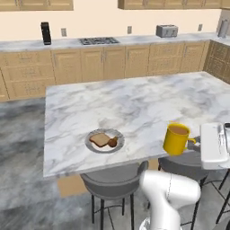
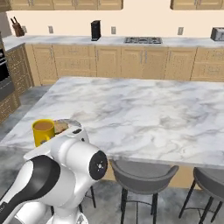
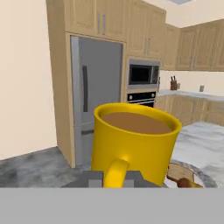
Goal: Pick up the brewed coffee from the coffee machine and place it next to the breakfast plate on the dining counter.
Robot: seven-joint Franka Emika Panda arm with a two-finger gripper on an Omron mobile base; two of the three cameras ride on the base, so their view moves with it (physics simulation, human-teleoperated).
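Now shut on the handle of the brewed coffee (image 3: 136,144), hand (image 3: 114,178) at the 6 o'clock edge of the hand view, dark fingertips (image 3: 94,179) pinched either side of the yellow loop. Mug upright, brown liquid level near the rim, carried just above the near edge of the dining counter (image 1: 134,103). From the left base camera, brewed coffee (image 1: 176,139) at 3 o'clock from the breakfast plate (image 1: 104,140), apart from it, with bare marble between. From the right base camera, brewed coffee (image 2: 43,132) at 9 o'clock, just in front of the breakfast plate (image 2: 65,126), which peeks out behind the mug and the white arm (image 2: 74,164). On the plate, a slice of toast (image 1: 100,139) and a small dark piece (image 1: 112,143) touching it at its 4 o'clock. Grey stools (image 1: 113,182) tucked under the near counter edge. Far back on the wall counter (image 1: 134,41), coffee machine (image 1: 46,33) at 11 o'clock, a stovetop (image 1: 99,41) at 12, a silver toaster (image 1: 166,30) at 1. Beyond the mug in the hand view, a grey fridge (image 3: 97,94) and a built-in oven (image 3: 143,75) among wood cabinets.
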